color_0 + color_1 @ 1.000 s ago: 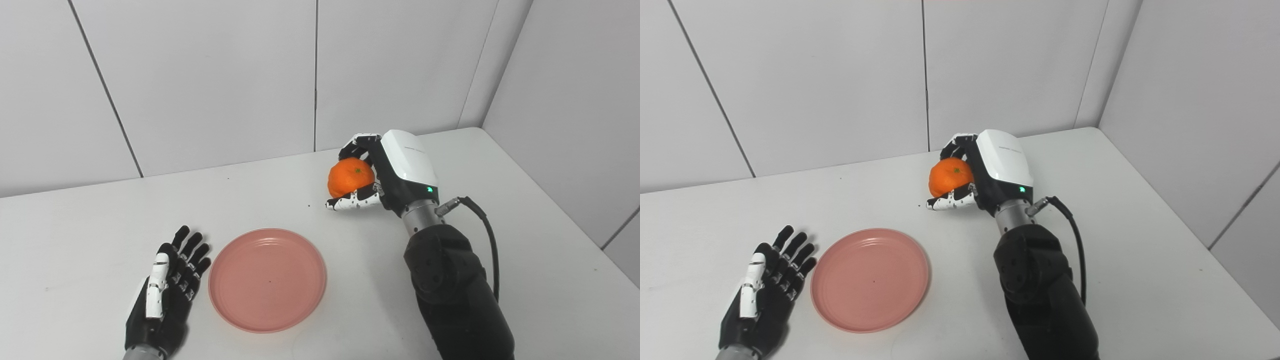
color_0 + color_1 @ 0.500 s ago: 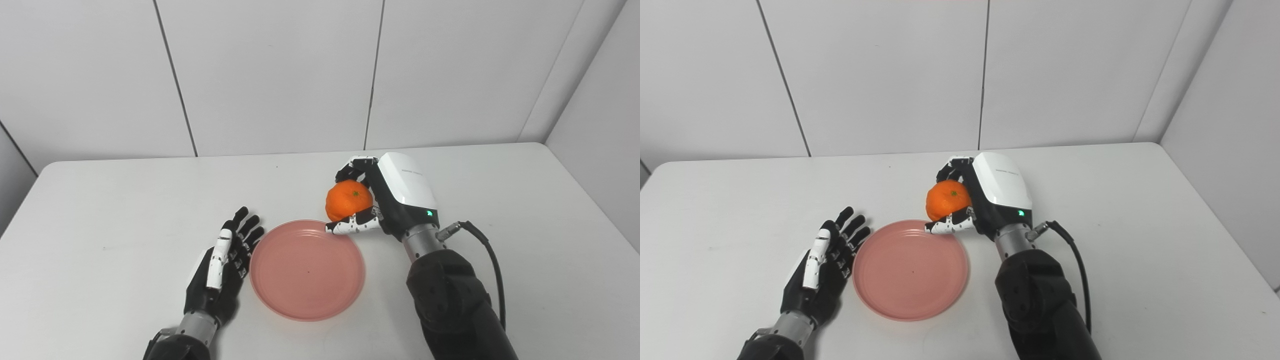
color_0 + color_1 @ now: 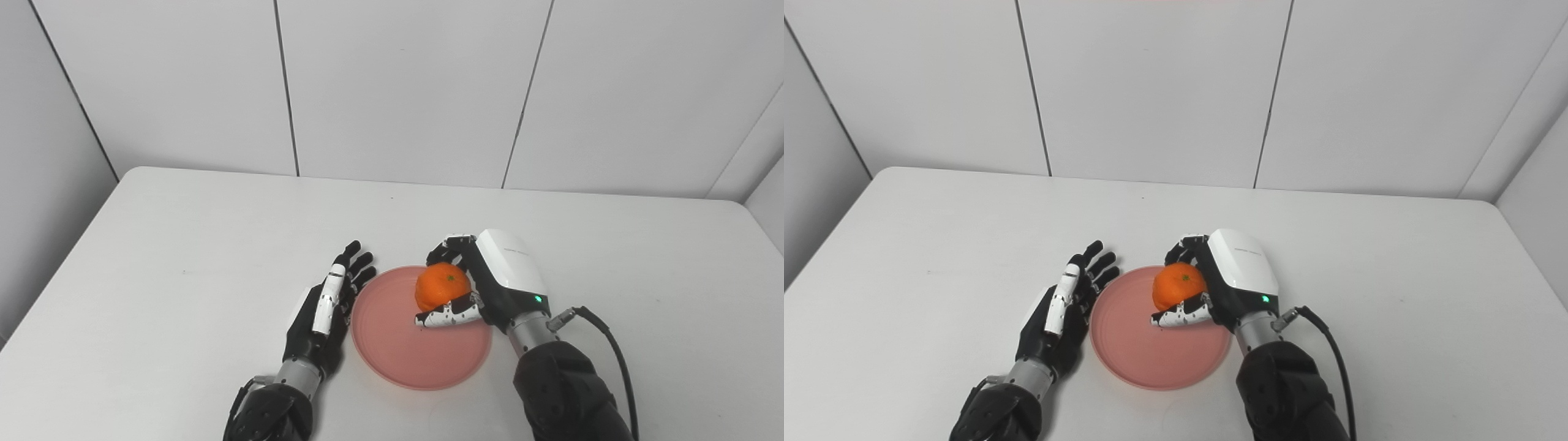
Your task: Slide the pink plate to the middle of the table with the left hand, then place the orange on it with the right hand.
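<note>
Nearest to me I see both forearms coming in from the bottom edge, dark and jointed, and a black cable loops off the right wrist. Between them the pink plate lies flat on the white counter, close to the middle of it. My left hand rests just beside the left rim of the plate with the fingers stretched out and a little spread, holding nothing; I cannot tell if the fingertips touch the rim. A little farther, my right hand is over the far right part of the plate, and it is closed around the orange, with the thumb on the near side of the fruit and the other fingers curled over its far side. The orange is above the plate, inside the rim, but I cannot say whether it already touches the surface. A small green light shows on the back of the right hand. Behind everything the counter runs to the pale panelled wall
</note>
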Controlling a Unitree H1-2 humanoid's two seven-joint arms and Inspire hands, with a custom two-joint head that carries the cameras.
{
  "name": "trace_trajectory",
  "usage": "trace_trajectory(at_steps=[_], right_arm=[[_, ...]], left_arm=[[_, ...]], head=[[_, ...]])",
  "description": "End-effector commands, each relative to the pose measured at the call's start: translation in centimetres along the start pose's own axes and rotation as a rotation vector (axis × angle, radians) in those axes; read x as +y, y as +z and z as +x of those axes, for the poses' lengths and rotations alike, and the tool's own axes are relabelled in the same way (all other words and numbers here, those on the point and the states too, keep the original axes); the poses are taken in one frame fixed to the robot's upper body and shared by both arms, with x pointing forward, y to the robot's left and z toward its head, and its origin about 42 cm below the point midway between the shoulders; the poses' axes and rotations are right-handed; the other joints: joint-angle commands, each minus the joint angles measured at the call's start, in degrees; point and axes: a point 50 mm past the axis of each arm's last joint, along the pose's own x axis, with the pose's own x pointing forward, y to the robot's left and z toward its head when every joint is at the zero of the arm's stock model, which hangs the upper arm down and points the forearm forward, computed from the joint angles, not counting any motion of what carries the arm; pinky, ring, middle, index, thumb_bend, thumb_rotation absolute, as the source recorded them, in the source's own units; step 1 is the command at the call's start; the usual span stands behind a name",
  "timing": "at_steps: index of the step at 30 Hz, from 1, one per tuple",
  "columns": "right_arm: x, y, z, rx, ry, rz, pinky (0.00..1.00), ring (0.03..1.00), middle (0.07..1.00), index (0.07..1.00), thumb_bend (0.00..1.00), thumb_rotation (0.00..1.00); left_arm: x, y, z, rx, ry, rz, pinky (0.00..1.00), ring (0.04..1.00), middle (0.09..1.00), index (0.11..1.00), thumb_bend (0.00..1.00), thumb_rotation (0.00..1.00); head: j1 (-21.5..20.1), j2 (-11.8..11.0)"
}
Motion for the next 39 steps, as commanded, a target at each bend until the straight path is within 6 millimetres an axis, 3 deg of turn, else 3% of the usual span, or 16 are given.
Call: trace_trajectory(at_steps=[1,25,33,39], right_arm=[[-0.6,1.1,0.3,-0.076,-0.032,-0.013,0.2,0.29,0.403,0.488,0.52,0.13],[4.5,1.2,1.9,-0.08,0.111,-0.043,0.21,0.298,0.411,0.488,0.52,0.13],[5.0,1.0,2.0,-0.07,0.124,-0.078,0.25,0.334,0.443,0.488,0.52,0.13],[4.7,1.3,1.6,-0.06,0.129,-0.088,0.22,0.316,0.435,0.49,0.52,0.13]], left_arm=[[-0.7,-0.2,0.1,-0.004,0.005,-0.008,0.94,0.938,0.944,0.943,0.41,1.0],[-0.2,-0.2,-0.2,-0.046,0.044,0.017,0.94,0.937,0.945,0.939,0.4,1.0],[0.0,-0.1,-0.3,-0.041,0.044,0.021,0.94,0.937,0.944,0.935,0.4,1.0],[0.3,-0.1,-0.3,-0.039,0.036,0.031,0.94,0.942,0.95,0.941,0.41,1.0]], head=[[0.05,-0.02],[-2.62,0.81],[-3.47,1.06],[-4.23,1.04]])
